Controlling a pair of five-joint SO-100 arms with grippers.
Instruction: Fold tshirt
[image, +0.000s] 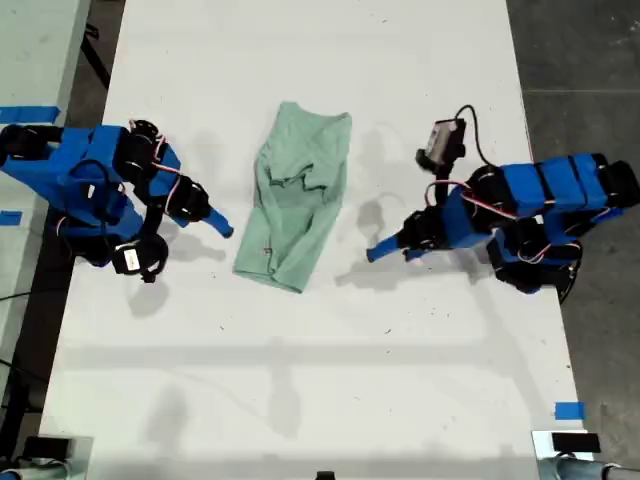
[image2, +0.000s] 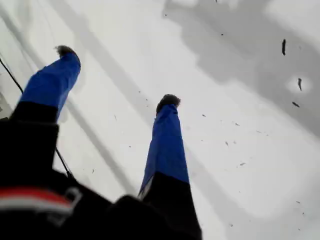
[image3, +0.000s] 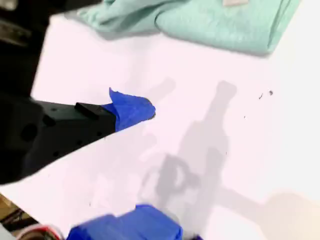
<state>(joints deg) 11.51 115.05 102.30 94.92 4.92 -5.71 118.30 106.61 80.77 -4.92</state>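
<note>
On the white table (image: 300, 380), the tshirt (image: 295, 195) folded into a narrow bundle, my second gripper (image3: 137, 165) just beside it with jaws spread and empty, my first gripper (image2: 117, 75) over bare tabletop, wide apart, holding nothing.

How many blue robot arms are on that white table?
2. One arm stands at the exterior view's left, the other arm at its right, with the folded tshirt lying on the table between them. None appears hidden.
</note>
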